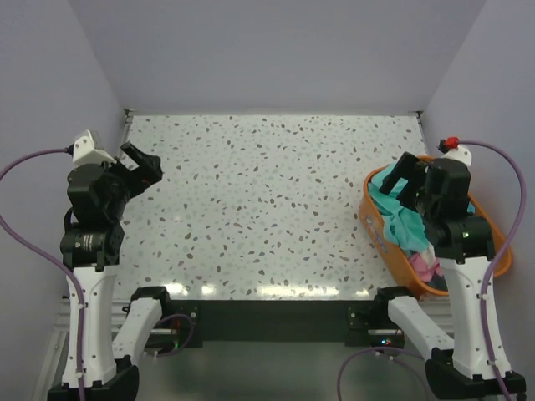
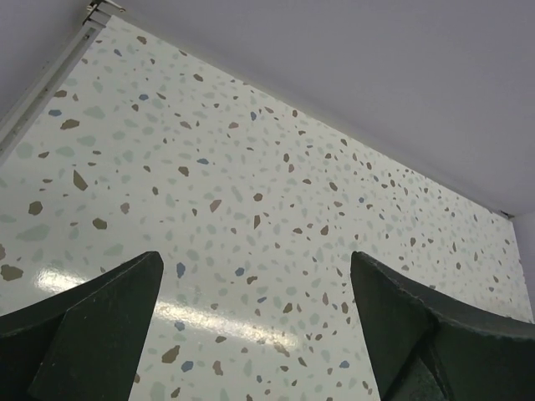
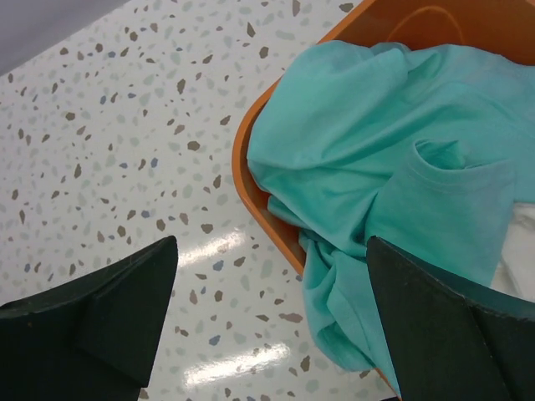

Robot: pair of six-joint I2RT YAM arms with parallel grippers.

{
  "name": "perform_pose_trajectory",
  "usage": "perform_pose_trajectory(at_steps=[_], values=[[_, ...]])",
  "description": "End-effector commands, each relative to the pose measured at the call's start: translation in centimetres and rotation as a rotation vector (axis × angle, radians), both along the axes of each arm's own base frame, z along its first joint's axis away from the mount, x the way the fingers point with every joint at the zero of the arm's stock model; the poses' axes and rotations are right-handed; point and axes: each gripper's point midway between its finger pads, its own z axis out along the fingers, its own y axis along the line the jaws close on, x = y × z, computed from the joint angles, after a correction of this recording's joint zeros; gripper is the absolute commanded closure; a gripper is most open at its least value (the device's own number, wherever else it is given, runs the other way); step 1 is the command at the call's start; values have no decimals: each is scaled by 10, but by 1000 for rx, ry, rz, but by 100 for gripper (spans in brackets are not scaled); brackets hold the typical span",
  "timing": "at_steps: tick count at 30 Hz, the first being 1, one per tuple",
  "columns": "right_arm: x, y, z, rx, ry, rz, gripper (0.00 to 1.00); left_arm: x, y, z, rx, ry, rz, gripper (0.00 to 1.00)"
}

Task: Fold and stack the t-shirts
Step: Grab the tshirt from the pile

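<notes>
We hold left gripper (image 1: pixel 144 167) raised over table (image 1: pixel 267 209), jaws apart | right gripper (image 1: pixel 410 182), jaws apart, above basket (image 3: pixel 242 171) | right wrist view shows teal t-shirt (image 3: pixel 376 159) draped over rim; pink t-shirt (image 1: pixel 426 267) only from top

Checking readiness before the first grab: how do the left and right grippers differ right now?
The left gripper hangs over bare table; the right gripper hangs over the orange basket. Left's wrist view shows only table; right's shows the teal t-shirt spilling over the rim. Both are open, empty.
</notes>
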Motion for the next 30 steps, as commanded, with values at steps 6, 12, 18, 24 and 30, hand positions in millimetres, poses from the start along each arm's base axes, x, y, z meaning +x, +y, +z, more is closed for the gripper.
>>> perform_pose_trajectory(at_steps=[6, 12, 18, 24, 30], values=[[-5, -44, -7, -193, 108, -175, 1, 12, -22, -22, -55, 25, -115, 0], [11, -66, -37, -248, 251, -292, 1, 16, -28, -36, -61, 40, -147, 0], [28, -87, -89, -187, 345, -346, 17, 18, -26, -47, -65, 68, -137, 0], [36, -92, -103, -188, 334, -373, 65, 21, -27, -59, -72, 106, -143, 0], [30, -93, -65, -178, 177, -379, 100, 21, -26, -69, -72, 142, -135, 0]])
